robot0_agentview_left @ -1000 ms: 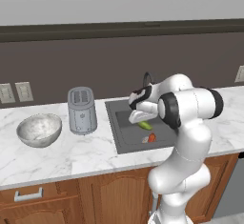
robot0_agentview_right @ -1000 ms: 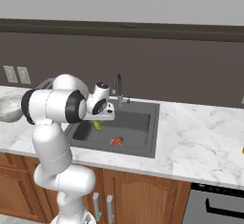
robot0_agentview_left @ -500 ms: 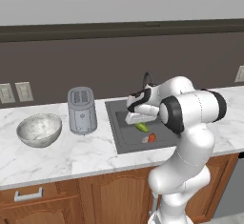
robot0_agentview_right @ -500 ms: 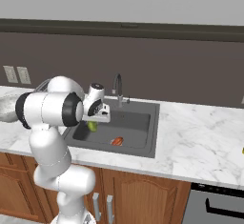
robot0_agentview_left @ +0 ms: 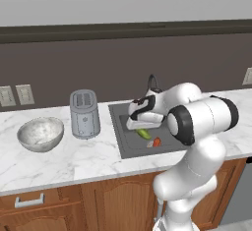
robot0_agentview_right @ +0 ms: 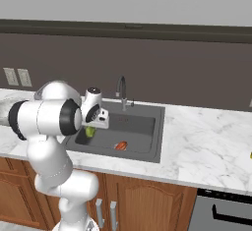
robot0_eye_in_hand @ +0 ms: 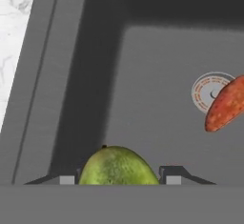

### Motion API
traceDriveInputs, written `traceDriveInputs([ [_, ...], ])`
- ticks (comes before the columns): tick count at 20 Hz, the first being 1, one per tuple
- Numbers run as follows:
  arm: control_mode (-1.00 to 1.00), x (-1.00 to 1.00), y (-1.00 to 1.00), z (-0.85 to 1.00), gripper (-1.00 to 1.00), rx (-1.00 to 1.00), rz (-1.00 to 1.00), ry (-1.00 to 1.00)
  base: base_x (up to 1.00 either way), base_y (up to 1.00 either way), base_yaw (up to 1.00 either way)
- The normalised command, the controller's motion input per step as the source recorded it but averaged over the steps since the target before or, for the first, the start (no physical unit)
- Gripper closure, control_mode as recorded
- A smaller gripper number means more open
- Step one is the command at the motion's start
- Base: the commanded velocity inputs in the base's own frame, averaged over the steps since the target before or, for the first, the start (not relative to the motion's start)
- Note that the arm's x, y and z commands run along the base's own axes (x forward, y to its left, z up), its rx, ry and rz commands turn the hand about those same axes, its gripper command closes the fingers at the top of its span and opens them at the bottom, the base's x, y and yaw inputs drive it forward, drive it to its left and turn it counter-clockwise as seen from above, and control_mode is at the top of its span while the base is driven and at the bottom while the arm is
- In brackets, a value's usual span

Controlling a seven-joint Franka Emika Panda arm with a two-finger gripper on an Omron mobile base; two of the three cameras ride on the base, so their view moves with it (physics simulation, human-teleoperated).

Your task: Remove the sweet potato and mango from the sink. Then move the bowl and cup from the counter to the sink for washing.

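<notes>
On the left of the marble bench (robot0_agentview_left: pixel 59 163) sits the bowl (robot0_agentview_left: pixel 41 133), with a grey toaster (robot0_agentview_left: pixel 84 113) just to its right. Next comes the sink (robot0_agentview_left: pixel 124 144), where the gripper (robot0_eye_in_hand: pixel 118 180) is raised above the basin with its jaws set either side of the mango (robot0_eye_in_hand: pixel 117 166). The mango (robot0_agentview_left: pixel 143 133) is lifted above the basin. Right of it, near the drain (robot0_eye_in_hand: pixel 210 90), lies the sweet potato (robot0_eye_in_hand: pixel 226 103).
</notes>
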Motion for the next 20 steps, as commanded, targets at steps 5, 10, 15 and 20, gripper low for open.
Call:
traceDriveInputs([
  [5,-1.00,-0.17,0.16,0.09,1.00,0.00,-0.08,0.00,0.00,0.00,0.00],
  [10,-1.00,-0.17,0.15,0.14,1.00,-0.01,-0.05,0.00,0.00,0.00,0.00],
  [15,-1.00,-0.16,0.17,0.12,1.00,-0.08,0.00,0.01,0.00,0.00,0.00],
  [20,-1.00,-0.18,0.22,0.07,1.00,-0.07,0.00,0.00,0.00,0.00,0.00],
])
